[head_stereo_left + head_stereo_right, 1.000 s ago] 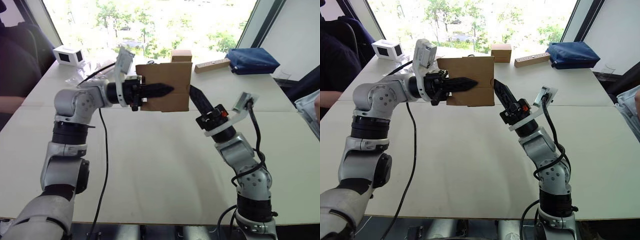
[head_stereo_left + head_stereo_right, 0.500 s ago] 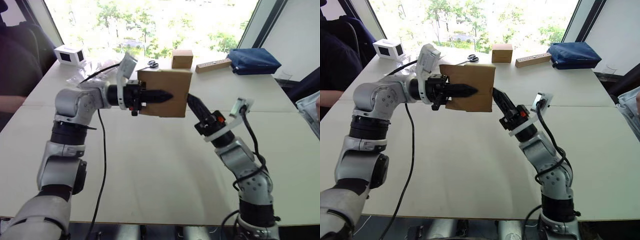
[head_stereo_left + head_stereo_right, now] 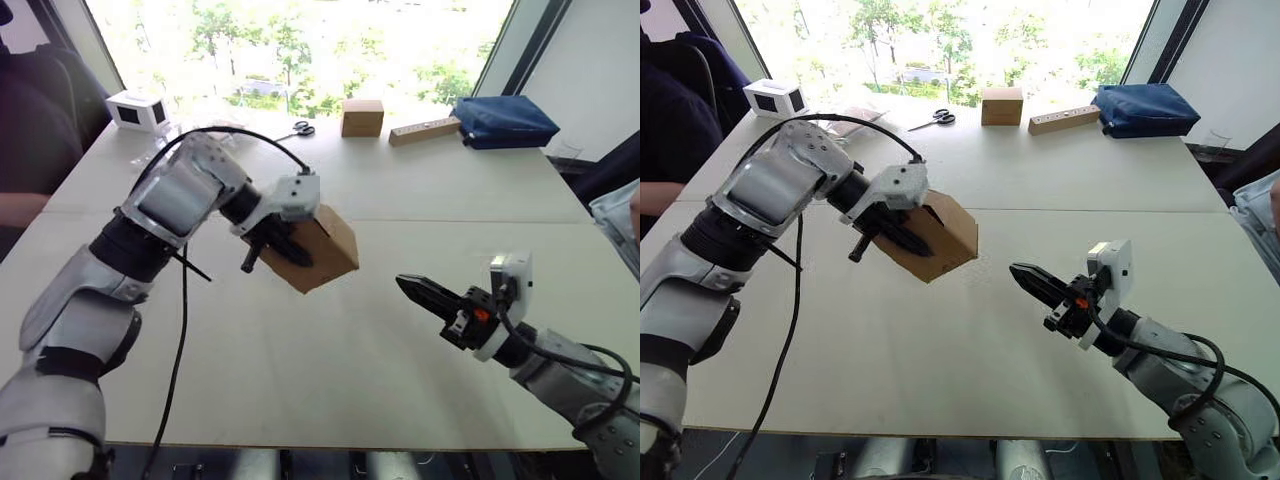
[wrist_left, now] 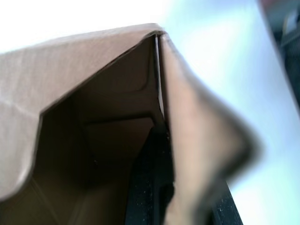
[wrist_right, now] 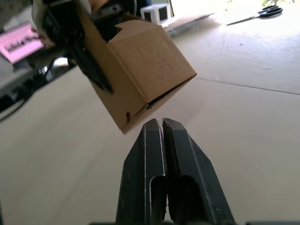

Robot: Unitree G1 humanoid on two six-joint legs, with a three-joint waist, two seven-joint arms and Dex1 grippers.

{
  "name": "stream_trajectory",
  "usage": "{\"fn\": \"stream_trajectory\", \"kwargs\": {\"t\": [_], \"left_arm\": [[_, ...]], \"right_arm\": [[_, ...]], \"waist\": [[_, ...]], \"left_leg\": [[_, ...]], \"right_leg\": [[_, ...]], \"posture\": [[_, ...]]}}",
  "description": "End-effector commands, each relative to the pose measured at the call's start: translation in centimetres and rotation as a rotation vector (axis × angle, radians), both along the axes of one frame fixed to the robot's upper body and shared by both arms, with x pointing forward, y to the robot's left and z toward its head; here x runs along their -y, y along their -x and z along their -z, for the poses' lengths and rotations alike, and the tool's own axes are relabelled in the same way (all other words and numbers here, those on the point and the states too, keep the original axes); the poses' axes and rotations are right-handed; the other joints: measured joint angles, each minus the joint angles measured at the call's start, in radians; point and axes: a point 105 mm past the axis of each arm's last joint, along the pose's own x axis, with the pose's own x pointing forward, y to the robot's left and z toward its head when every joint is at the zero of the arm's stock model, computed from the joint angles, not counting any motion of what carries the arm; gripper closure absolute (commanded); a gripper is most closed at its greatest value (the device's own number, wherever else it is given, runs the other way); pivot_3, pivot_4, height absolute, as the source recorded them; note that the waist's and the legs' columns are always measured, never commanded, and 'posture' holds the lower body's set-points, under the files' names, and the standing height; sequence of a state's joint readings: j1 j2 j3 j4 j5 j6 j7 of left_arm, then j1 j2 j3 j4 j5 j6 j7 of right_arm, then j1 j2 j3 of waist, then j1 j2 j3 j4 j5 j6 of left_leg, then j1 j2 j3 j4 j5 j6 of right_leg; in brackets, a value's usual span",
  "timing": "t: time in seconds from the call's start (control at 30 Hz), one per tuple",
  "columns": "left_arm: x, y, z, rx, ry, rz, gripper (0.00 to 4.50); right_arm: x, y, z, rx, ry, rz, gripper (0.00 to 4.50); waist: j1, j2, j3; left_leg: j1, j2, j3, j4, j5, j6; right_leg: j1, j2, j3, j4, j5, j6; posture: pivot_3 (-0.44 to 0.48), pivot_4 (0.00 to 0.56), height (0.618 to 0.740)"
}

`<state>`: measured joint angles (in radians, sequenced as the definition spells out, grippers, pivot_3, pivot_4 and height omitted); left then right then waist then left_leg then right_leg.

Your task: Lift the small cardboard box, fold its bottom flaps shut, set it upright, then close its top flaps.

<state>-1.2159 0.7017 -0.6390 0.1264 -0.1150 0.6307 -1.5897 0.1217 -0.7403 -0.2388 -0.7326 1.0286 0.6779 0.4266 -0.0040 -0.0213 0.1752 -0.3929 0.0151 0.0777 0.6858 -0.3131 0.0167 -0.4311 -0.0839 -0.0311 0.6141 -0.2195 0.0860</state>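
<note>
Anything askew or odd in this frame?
The small cardboard box hangs tilted on one corner in the left gripper, off the table. Its lower seam gapes slightly. The right gripper is shut, apart.

matt brown corrugated cardboard box (image 3: pixel 318 249)

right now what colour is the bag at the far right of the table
Dark blue bag, clearest in the right eye view.

Strong backlight from the blown-out window (image 3: pixel 300 50); left wrist view badly blurred close up.
</note>
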Motion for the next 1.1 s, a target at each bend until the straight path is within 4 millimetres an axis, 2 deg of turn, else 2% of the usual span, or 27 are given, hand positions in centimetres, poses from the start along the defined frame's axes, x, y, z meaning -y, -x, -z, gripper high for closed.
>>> {"fn": "stream_trajectory", "kwargs": {"t": [0.03, 0.13, 0.4, 0.67, 0.97, 1.07, 1.1], "left_arm": [[1.0, 0.4, 0.1, 0.08, -0.126, 0.045, 4.5], [1.3, 0.9, 0.8, 0.063, -0.192, 0.044, 4.5], [2.5, 2.0, 3.7, -0.004, -0.335, 0.008, 4.5], [4.3, 2.9, 4.1, -0.021, -0.342, 0.032, 4.5], [4.7, 3.6, 4.4, -0.04, -0.341, 0.047, 4.5], [4.9, 3.7, 4.3, -0.054, -0.335, 0.039, 3.74], [5.0, 3.8, 4.2, -0.057, -0.331, 0.037, 3.33]], "right_arm": [[-0.4, 1.3, 0.5, 0.039, 0.193, -0.075, 4.41], [-0.5, 1.5, 0.9, 0.054, 0.248, -0.083, 4.41], [-1.5, 0.9, 1.4, 0.079, 0.23, -0.047, 4.41], [-1.9, 0.5, 1.7, 0.083, 0.2, -0.007, 4.41], [-1.7, 0.6, 2.3, 0.076, 0.206, 0.015, 4.41], [-1.6, 0.5, 2.4, 0.076, 0.207, 0.018, 4.5], [-1.6, 0.5, 2.4, 0.076, 0.207, 0.019, 4.5]], "waist": [[0.01, 0.0, 0.0], [0.016, -0.001, 0.0], [0.017, -0.001, 0.0], [0.017, -0.001, 0.0], [0.017, -0.001, 0.0], [0.017, -0.001, 0.0], [0.017, -0.001, 0.0]], "left_leg": [[0.0, 0.0, 0.0, 0.0, 0.0, 0.0], [0.0, 0.0, 0.0, 0.0, 0.0, 0.0], [-0.001, 0.0, 0.0, 0.001, 0.0, 0.0], [0.0, 0.0, -0.001, 0.002, 0.0, 0.0], [0.0, 0.0, -0.001, 0.002, 0.0, 0.0], [0.0, 0.0, -0.001, 0.002, 0.0, 0.0], [0.0, 0.0, -0.001, 0.002, 0.0, 0.0]], "right_leg": [[0.0, 0.0, 0.0, -0.001, 0.0, 0.0], [0.0, 0.001, 0.0, -0.001, 0.0, 0.0], [0.0, 0.001, 0.0, 0.0, 0.0, 0.0], [0.0, 0.001, 0.0, 0.0, 0.0, 0.001], [0.0, 0.001, 0.0, 0.0, 0.0, 0.001], [0.0, 0.001, 0.0, 0.001, 0.0, 0.001], [0.0, 0.001, 0.0, 0.001, 0.0, 0.001]], "posture": [[0.0, 0.15, 0.74], [0.0, 0.15, 0.74], [0.0, 0.15, 0.74], [0.0, 0.15, 0.74], [0.0, 0.15, 0.74], [0.0, 0.15, 0.74], [0.0, 0.15, 0.74]]}}
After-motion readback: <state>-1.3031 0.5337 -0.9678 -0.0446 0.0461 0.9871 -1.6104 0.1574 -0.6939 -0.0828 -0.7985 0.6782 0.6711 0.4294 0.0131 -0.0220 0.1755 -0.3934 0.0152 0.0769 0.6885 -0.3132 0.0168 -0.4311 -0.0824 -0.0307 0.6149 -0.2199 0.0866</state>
